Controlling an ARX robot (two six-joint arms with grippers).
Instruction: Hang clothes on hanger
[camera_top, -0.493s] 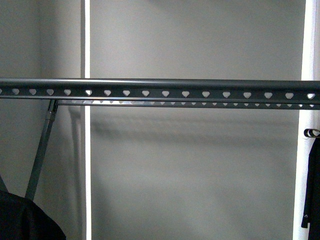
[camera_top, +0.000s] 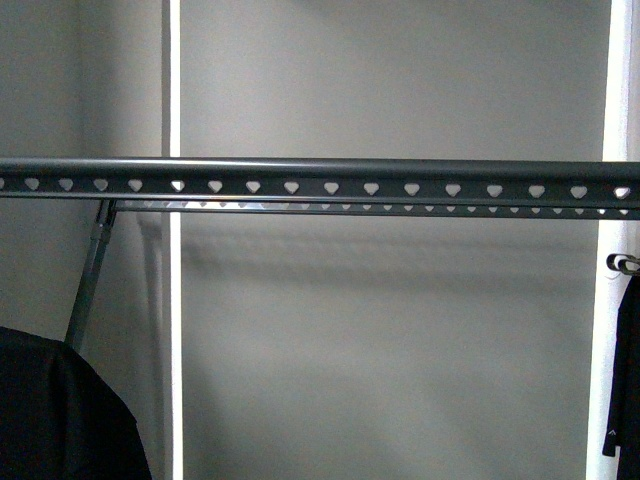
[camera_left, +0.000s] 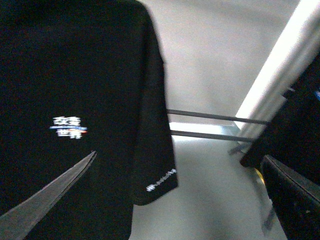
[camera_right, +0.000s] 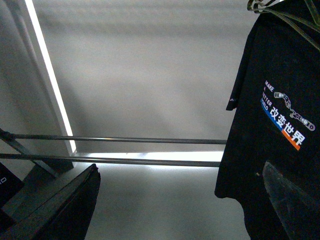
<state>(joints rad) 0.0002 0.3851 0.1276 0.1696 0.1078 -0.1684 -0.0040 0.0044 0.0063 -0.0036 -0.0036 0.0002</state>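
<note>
— Grey wall (camera_top: 400, 340) all round, plain and matt, with a bright light strip (camera_top: 174, 330) running up it. What do you get from straight on?

— Mostly the clothes rack (camera_top: 320, 172): a long dark grey metal rail across the full width, punched with a row of small hearts, and a slanting leg (camera_top: 88, 290) under its left end. The T-shirt (camera_top: 60, 410) is only a black hump at the bottom left, well below the rail. No arm shows.

— And from the left wrist?

— There the cloth hangs broad and soft, with small white characters crossed by a blue stripe on the chest and white lettering on the sleeve hem. The left gripper (camera_left: 178, 155) stands with its jaws wide apart, the T-shirt just beyond one finger. It's blurred, so I can't say whether they touch.

— The right wrist?

— The right gripper (camera_right: 180, 166) is spread too, with nothing between its jaws. Past it an other black shirt (camera_right: 250, 150) hangs on a wire hanger (camera_right: 262, 6), showing a larger white, blue and orange print. Straight on, that shirt is just a sliver at the right edge. Two thin rods (camera_right: 125, 140) cross behind.
</note>
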